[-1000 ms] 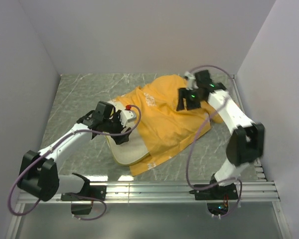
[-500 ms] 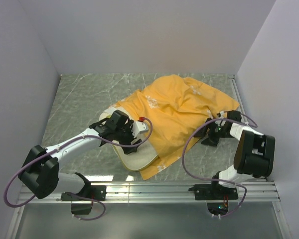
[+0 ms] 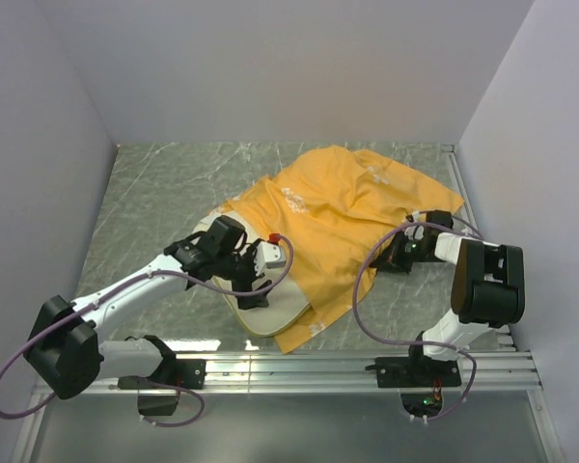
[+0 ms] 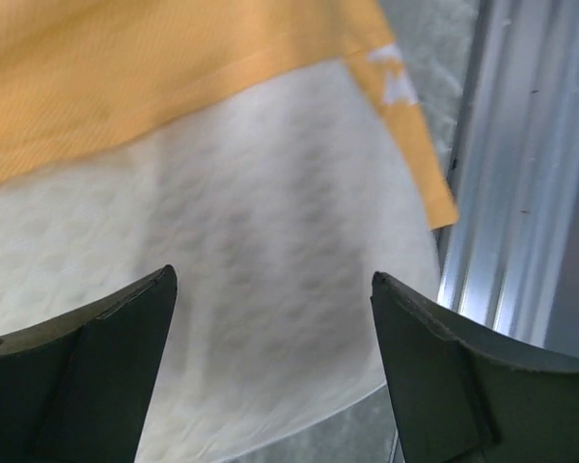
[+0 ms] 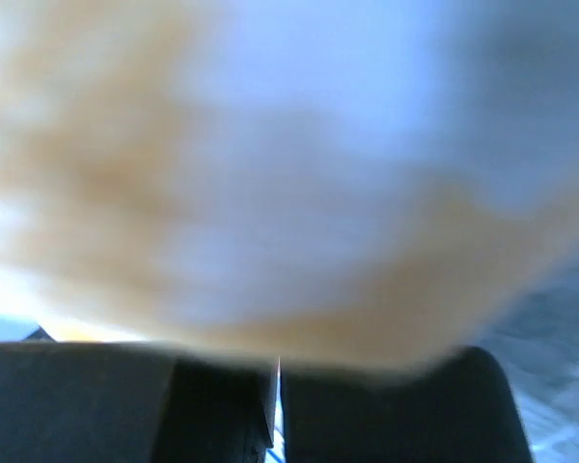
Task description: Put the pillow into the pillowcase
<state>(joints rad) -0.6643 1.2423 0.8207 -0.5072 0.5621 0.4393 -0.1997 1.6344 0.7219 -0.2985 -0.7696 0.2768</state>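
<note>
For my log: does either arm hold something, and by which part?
Left fingers open over the pillow: nothing held. Right fingers shut at the pillowcase edge; whether they pinch it is unclear.

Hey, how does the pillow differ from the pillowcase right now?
The pillowcase is orange and wrinkled; the pillow is cream-white with a dimpled quilted surface. The pillowcase shows nearly whole, while only part of the pillow shows past its near edge. Both lie on the table.
</note>
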